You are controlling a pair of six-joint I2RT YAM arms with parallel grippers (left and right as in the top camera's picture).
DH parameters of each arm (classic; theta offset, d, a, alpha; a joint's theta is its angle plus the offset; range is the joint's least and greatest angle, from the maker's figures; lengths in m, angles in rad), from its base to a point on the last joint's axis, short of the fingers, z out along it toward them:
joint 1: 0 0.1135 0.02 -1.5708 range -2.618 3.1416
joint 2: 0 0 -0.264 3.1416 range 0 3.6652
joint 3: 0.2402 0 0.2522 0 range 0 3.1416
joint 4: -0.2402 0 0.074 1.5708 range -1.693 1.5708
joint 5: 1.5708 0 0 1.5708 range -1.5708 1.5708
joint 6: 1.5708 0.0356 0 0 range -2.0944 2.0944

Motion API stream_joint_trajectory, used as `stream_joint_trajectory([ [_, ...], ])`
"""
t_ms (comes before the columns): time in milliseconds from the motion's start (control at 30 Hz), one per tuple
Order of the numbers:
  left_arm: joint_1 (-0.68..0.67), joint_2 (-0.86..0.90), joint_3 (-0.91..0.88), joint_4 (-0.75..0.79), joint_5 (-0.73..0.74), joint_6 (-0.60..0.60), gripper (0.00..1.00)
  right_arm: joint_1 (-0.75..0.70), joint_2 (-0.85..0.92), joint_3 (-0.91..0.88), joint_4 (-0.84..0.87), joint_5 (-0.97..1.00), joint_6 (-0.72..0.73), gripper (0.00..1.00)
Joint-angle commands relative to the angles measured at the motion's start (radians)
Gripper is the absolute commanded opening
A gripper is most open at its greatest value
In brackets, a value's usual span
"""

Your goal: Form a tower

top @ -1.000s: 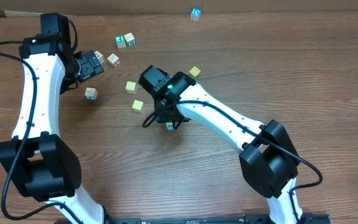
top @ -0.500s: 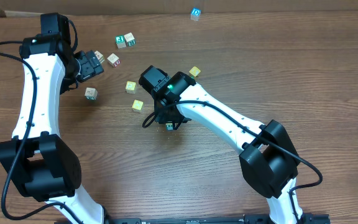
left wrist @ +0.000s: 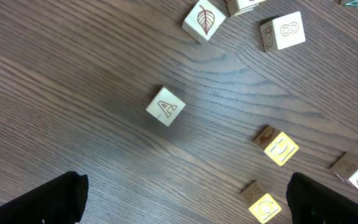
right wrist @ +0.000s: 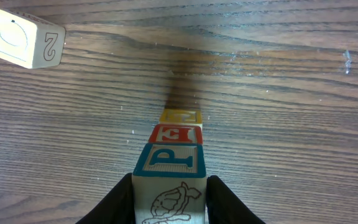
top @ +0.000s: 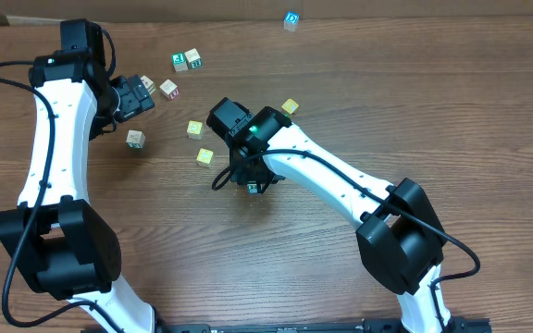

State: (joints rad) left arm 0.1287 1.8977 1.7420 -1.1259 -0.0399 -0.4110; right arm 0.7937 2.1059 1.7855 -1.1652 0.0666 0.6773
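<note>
In the right wrist view the tower (right wrist: 175,133) stands on the table: a yellow cube at the bottom, a red cube with an E, and a teal-sided cube (right wrist: 168,159) with a P and a pea pod drawn on its top. My right gripper (right wrist: 169,190) is shut on that top cube, one finger pressed to each side. From overhead the right gripper (top: 252,183) covers nearly all of the tower. My left gripper (top: 135,95) hangs open at the back left, above loose cubes, holding nothing.
Loose cubes lie on the wood table: an A cube (left wrist: 165,106), a leaf cube (left wrist: 203,20), an 8 cube (left wrist: 283,31), two yellow-faced cubes (left wrist: 277,147) (left wrist: 263,202). A cube marked 2 (right wrist: 25,38) sits beyond the tower. A blue cube (top: 291,19) rests far back.
</note>
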Motion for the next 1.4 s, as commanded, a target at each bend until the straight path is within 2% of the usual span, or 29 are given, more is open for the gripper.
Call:
stream_joint_trajectory([
  [0, -0.001, -0.022, 0.018, 0.001, 0.008, 0.015, 1.00, 0.005, -0.002, -0.006, 0.001, -0.002, 0.004, 0.33],
  [1367, -0.001, -0.022, 0.018, 0.001, 0.007, 0.015, 1.00, 0.002, -0.002, -0.006, -0.008, -0.019, 0.060, 0.31],
])
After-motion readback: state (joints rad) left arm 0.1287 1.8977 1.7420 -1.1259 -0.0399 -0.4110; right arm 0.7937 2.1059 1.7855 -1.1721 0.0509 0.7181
